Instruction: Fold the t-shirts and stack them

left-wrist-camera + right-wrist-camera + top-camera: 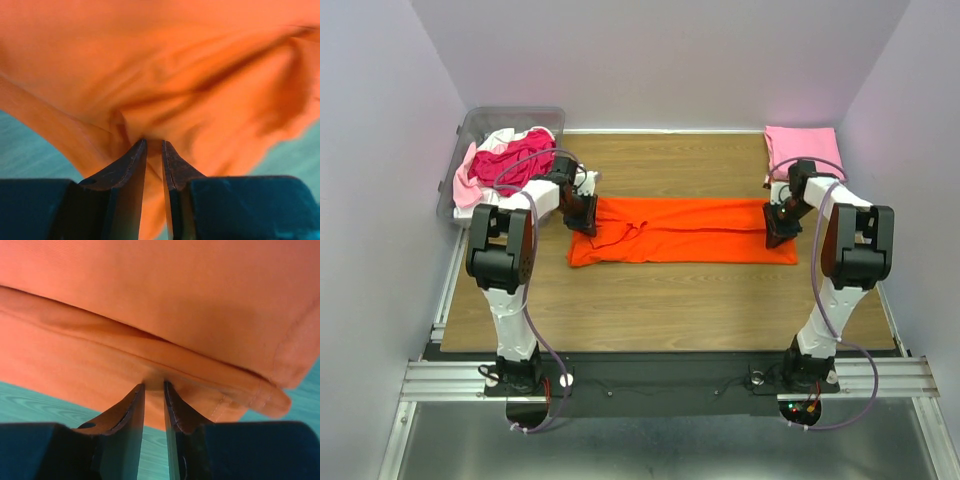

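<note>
Touching the orange t-shirt [682,232] at both ends.
Left gripper [154,143] and right gripper [153,385] each rest on its cloth, spreading ahead of them.

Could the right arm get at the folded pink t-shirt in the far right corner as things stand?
Likely within reach, and free to go: its jaws are slightly open on top of the orange t-shirt. The pink t-shirt lies just behind, with nothing between them.

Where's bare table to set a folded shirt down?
Free: table strip between orange t-shirt and near edge; far strip between bin and folded pink t-shirt. Crowded: shirt ends, left gripper and right gripper resting on them.
</note>
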Robot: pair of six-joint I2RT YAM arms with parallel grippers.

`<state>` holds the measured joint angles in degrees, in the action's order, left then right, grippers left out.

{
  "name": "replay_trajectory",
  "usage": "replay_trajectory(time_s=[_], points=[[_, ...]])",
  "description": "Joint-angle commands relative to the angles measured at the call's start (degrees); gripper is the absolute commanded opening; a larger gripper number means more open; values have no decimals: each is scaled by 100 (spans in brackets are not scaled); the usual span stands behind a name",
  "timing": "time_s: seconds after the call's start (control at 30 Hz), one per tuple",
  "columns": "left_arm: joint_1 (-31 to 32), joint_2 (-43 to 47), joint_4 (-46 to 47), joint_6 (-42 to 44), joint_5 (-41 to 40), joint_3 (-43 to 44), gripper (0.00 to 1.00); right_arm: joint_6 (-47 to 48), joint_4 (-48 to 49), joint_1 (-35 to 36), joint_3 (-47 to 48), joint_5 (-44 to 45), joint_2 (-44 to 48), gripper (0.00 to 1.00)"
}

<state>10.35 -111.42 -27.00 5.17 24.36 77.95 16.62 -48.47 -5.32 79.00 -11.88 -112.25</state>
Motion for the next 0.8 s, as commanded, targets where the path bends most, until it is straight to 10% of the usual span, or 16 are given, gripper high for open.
replay_trajectory(time_s=[0.0,0.43,0.77], points=[[-7,-240,239,-8,-1169,220,30,429,276,-259,-297,1047,-219,28],[-42,1112,-1174,1960,271,10,51,658,-873,-268,545,-613,632,41],[-42,1202,-1167,2164,-89,-685,63,1027,-1086,-329,-60,115,898,43]])
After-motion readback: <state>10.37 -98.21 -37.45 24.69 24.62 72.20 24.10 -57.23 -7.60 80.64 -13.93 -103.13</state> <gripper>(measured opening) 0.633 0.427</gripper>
